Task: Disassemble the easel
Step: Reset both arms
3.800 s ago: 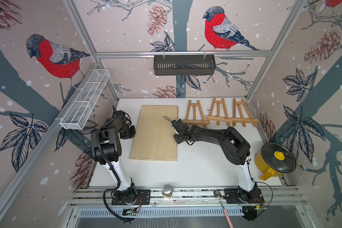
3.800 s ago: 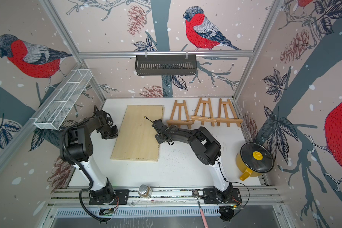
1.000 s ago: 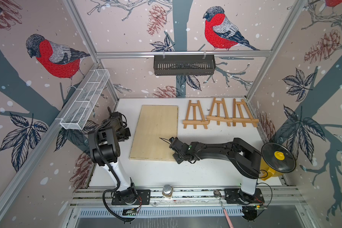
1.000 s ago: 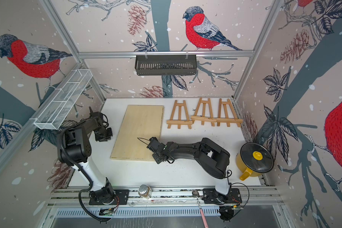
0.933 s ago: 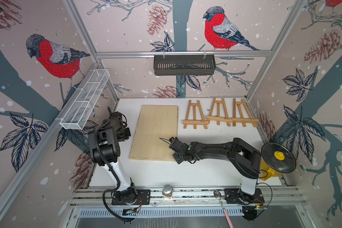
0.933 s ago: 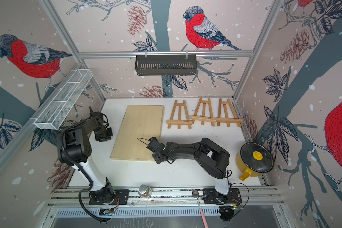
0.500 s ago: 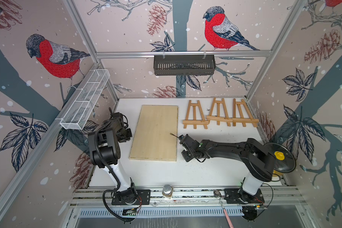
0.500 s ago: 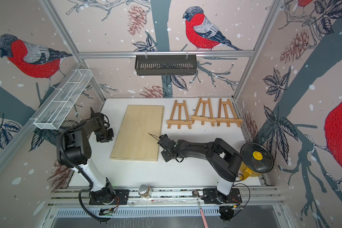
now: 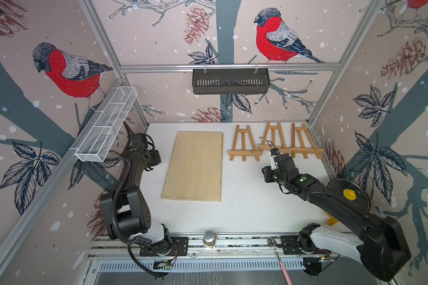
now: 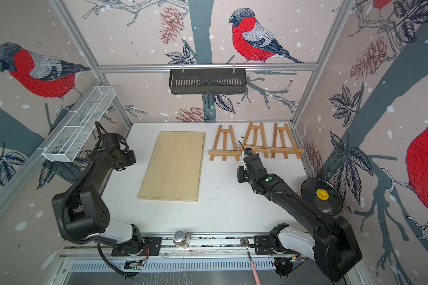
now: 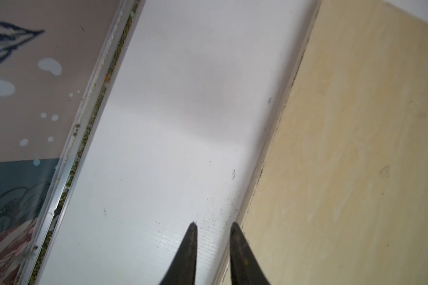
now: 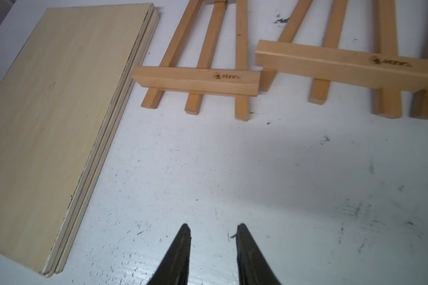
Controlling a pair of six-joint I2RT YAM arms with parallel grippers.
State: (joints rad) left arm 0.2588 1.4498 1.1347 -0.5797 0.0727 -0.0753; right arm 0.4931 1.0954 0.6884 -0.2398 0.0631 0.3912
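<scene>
Far left: left fingers [image 11: 213,225] a little apart, gripping nothing, well above bare desk [image 11: 158,148]. Just to their right, flat on the desk: stack of thin boards [image 9: 195,165]. Further right, ahead of the right fingers [image 12: 213,228] and apart from them: three small wooden easels lying flat in a row. Left easel [image 9: 245,153] nearest the boards, middle easel [image 12: 331,60] slightly askew with its ledge ends hard against both neighbours, right easel [image 9: 307,149] beyond. Right fingers also apart and empty. Judging by the slim sticks: probably light, stiff and dry, not fragile, yet apt to skid on the smooth desk and perhaps to swing where the back leg joins. Best taken across one leg or the ledge bar, narrow enough for the fingers, rather than across the whole frame. Only in the right wrist view: three separate layers in the board stack, and a burnt-in mark on the ledges. Only in the top views: all three easels whole, both arms together. Only in the left wrist view: the narrow gap at the left tips, hidden from above.
</scene>
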